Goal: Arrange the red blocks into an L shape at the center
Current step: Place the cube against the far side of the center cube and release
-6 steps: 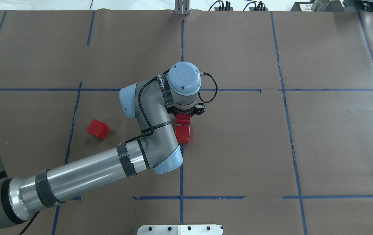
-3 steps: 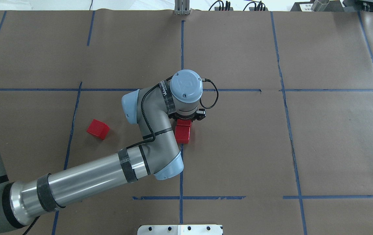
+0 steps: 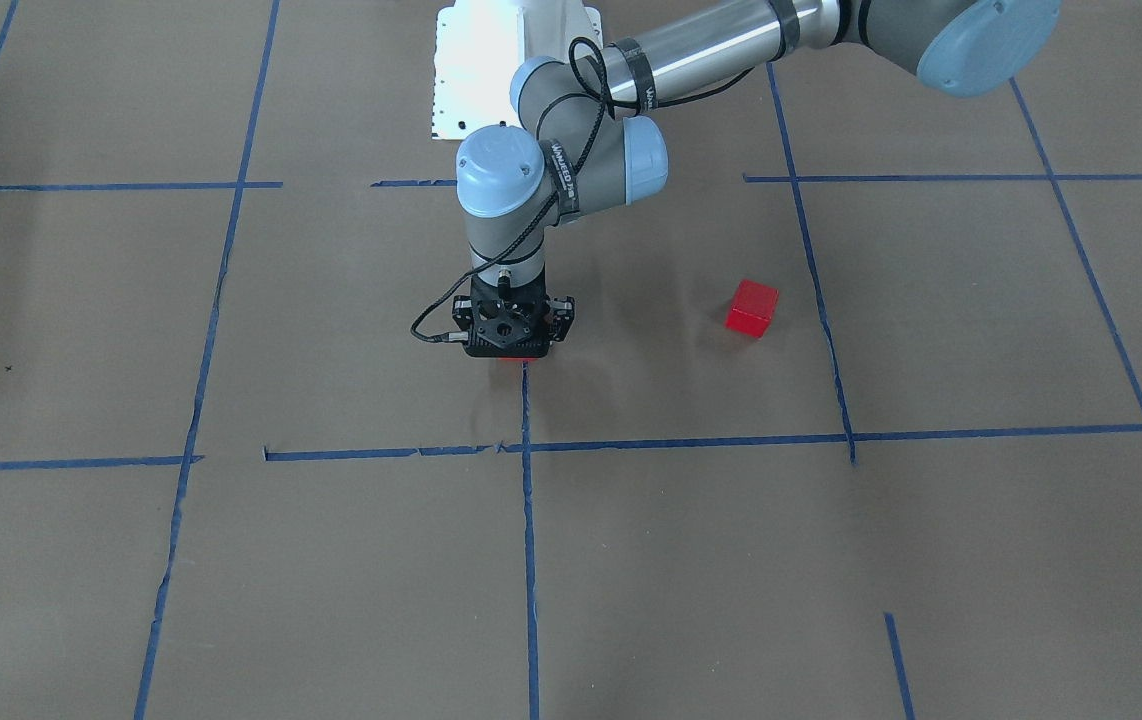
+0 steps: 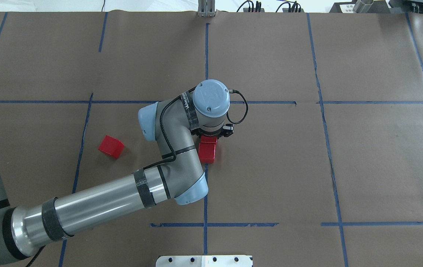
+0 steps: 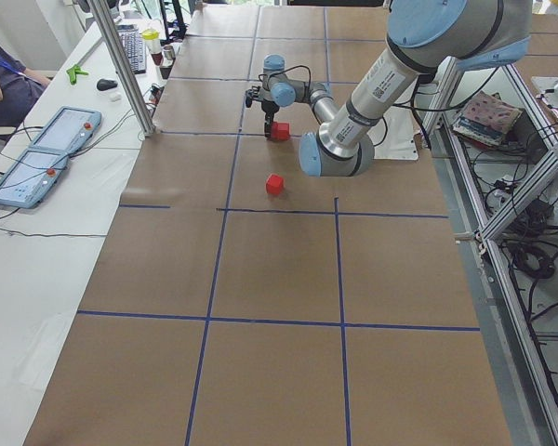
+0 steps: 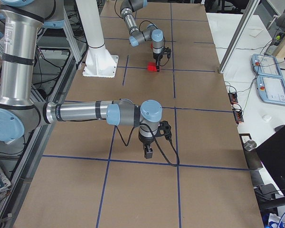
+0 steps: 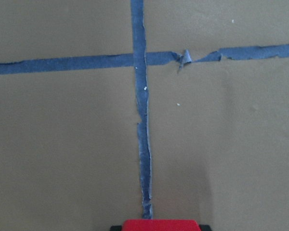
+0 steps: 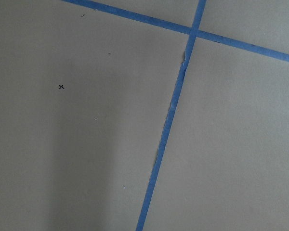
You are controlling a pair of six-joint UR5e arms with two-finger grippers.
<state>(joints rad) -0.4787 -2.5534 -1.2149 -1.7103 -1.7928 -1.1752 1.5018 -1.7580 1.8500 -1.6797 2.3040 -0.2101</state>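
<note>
the left hand (image 4: pixel 209 136) is closed on the held red block (image 4: pixel 208 139) at the center (image 4: pixel 263 155), touching or just beside the far side of the second red block (image 4: pixel 207 152), in line along the blue tape line (image 4: pixel 206 193). the third red block (image 4: pixel 111 147) lies well apart toward the robot's left, so the left arm is nearer. the right hand (image 6: pixel 147 153) is empty, but whether it is open or closed cannot be told.

— Where do my red blocks (image 4: pixel 207 152) lie?
— I see two end to end, apparently touching, mid-frame in the center cell (image 4: pixel 263 159). The third block (image 4: pixel 111 147) sits skewed, alone, further left.
</note>
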